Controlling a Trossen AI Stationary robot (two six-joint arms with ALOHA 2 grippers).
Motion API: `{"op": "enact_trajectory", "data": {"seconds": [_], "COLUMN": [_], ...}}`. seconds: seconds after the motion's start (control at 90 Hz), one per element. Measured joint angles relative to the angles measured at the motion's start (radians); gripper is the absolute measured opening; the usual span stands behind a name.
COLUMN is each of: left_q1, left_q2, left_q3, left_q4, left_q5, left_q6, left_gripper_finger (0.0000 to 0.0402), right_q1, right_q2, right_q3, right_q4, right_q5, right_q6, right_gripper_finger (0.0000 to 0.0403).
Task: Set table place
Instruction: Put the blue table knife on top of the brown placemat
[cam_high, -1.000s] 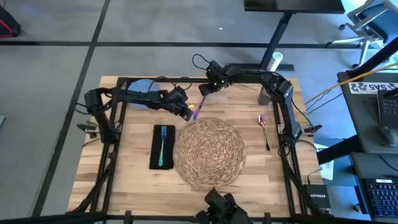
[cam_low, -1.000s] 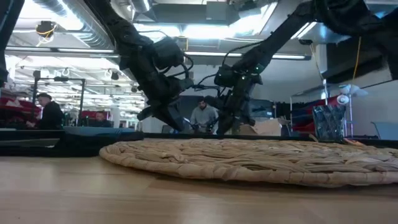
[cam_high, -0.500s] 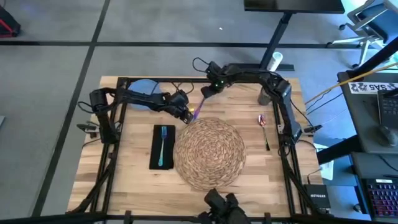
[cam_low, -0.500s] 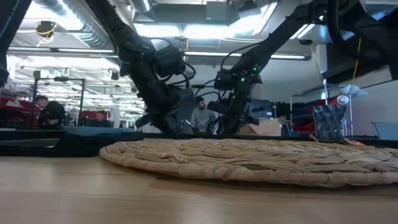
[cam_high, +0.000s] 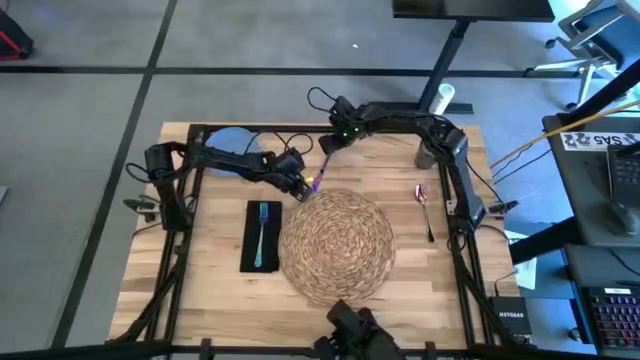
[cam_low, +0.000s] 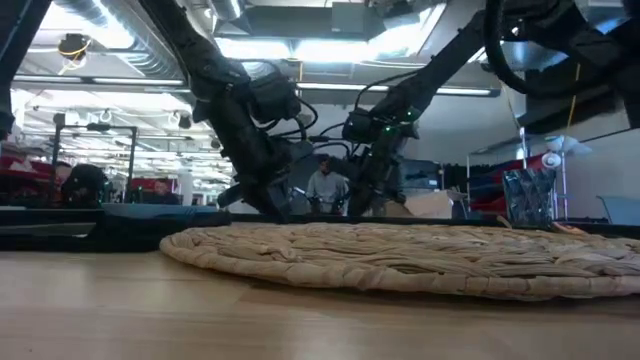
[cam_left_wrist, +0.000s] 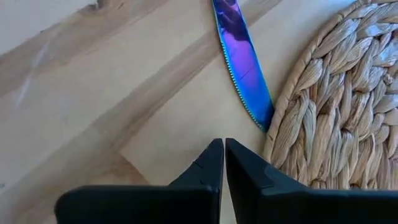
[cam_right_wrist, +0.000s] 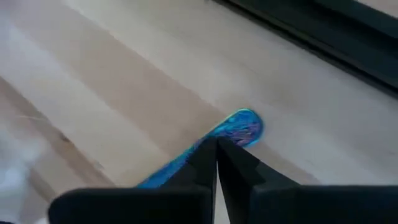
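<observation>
On the wooden worktop (cam_high: 215, 270), a teal fork (cam_high: 262, 232) lies on a black napkin (cam_high: 260, 236) at the left, with a pale blue plate (cam_high: 228, 140) at the far-left corner. Just right of the napkin sits the round woven placemat (cam_high: 337, 243), and at its far edge the left tool (cam_high: 300, 188), fingers pressed together and empty, points down just beside the tip of an iridescent knife (cam_left_wrist: 242, 68). The right tool (cam_high: 328, 146) is closed and empty just above the knife's other end, and farther right a spoon (cam_high: 425, 205) lies near a small grey cup (cam_high: 427, 154).
</observation>
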Motion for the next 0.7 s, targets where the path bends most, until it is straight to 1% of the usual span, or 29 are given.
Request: {"op": "enact_trajectory", "data": {"seconds": [0.222,0.467,0.6,0.7], "left_q1": [-0.005,-0.04,-0.056,-0.071], "left_q2": [-0.002,-0.002,-0.002,-0.002], "left_q3": [0.0,0.0,0.0,0.0], "left_q4": [-0.013,-0.006,-0.003,-0.003], "left_q5": [0.006,0.008,0.004,-0.019], "left_q6": [-0.005,-0.005,-0.005,-0.005], "left_gripper_finger": [0.0,0.0,0.0,0.0], "right_q1": [-0.003,-0.001,0.0,0.013], "right_q2": [-0.017,-0.058,-0.06,-0.06], "right_q3": [0.0,0.0,0.0,0.0], "right_q4": [-0.03,-0.169,-0.209,-0.222], "right_q5": [0.001,0.03,0.019,0.028], "right_q6": [-0.034,-0.137,-0.162,-0.171], "right_gripper_finger": [0.0,0.0,0.0,0.0]}}
